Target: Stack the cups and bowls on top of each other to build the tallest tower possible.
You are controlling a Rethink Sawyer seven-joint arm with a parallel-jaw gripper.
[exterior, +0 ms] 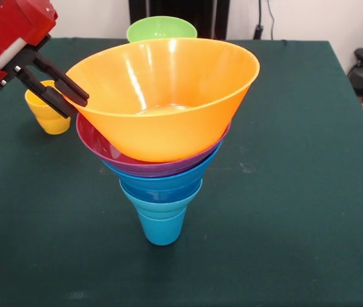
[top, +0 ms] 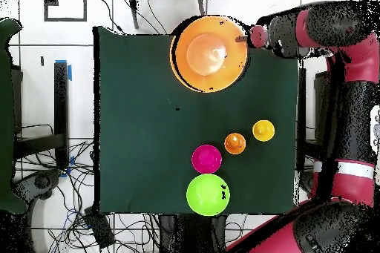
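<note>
Claw (top: 245, 38) touches the yellow-orange bowl (top: 210, 53); four smaller vessels sit apart.

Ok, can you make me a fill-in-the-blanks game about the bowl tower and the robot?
1. At the very bottom of the tower stands a ____ cup.
2. The biggest bowl, on top of the tower, sits right on a ____ bowl.
3. The gripper is at the rim of the ____ bowl.
4. The yellow cup stands on the table, ____ from the tower.

Missing words: blue; purple; yellow-orange; apart
</note>
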